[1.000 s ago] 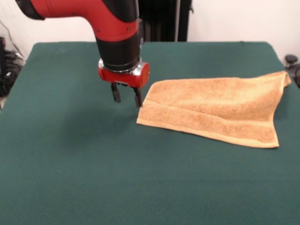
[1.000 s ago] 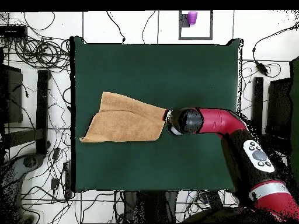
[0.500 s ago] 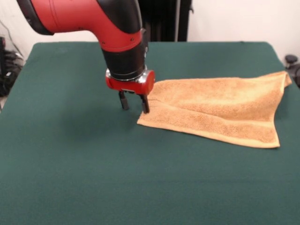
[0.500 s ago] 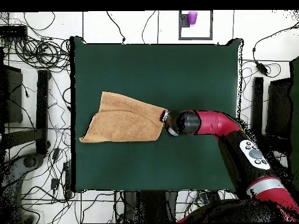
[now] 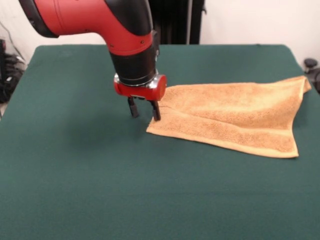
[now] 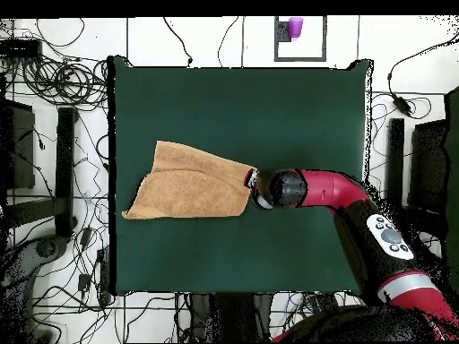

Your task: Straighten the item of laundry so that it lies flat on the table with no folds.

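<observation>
Dark green bench (image 5: 75, 180) fills my front view, cables strewn over the floor around it in the overhead one. The orange-tan towel (image 5: 235, 117) lies folded over on itself, toward the bench's right side from the front. My pincer (image 5: 143, 109) stands at the towel's left corner — fingers apart, one touching the cloth edge, gripping nothing.

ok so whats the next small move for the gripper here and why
Probably close on the towel's near corner. The gripper is low and open at that edge, one finger at the cloth and the other over the bare table. The towel is folded over itself, so that corner likely has to be gripped before the fold can be pulled open.
</observation>
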